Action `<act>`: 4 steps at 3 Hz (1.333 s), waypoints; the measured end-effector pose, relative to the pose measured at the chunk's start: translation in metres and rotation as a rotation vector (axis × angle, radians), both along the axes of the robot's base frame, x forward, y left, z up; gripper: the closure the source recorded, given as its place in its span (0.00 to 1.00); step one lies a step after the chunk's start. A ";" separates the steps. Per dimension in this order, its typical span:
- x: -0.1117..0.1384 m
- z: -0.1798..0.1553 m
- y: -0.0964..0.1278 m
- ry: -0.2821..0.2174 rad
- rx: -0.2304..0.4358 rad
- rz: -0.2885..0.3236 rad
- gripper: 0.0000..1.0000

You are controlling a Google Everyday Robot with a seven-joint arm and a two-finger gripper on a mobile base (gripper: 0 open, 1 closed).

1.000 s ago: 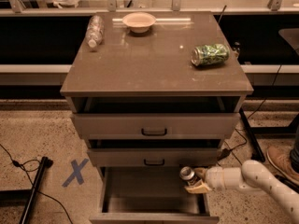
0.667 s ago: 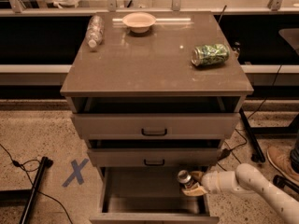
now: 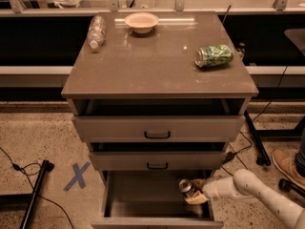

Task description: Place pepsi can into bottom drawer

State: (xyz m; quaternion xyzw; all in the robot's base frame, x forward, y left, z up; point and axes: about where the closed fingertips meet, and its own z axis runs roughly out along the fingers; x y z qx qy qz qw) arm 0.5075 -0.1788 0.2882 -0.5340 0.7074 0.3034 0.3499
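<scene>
Camera view, claw [image 3: 195,195] gripping pepsi can [image 3: 186,187], bottom drawer [image 3: 151,222]

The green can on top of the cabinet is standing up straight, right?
No. The camera view shows the green can lying on its side on the cabinet top. The gripper holds the pepsi can over the open bottom drawer.

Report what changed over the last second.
The tool, holding the pepsi can, moved slightly left and down over the open bottom drawer. It still grips the can; nothing was let go. The green can, bottle, bowl and drawers stayed put.
</scene>
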 end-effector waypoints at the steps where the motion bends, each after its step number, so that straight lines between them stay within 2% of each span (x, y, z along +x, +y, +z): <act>1: 0.002 -0.021 0.003 0.005 -0.069 0.027 0.97; 2: 0.003 -0.029 0.005 0.004 -0.103 0.034 0.75; 4: 0.001 -0.031 0.010 0.009 -0.097 0.039 0.28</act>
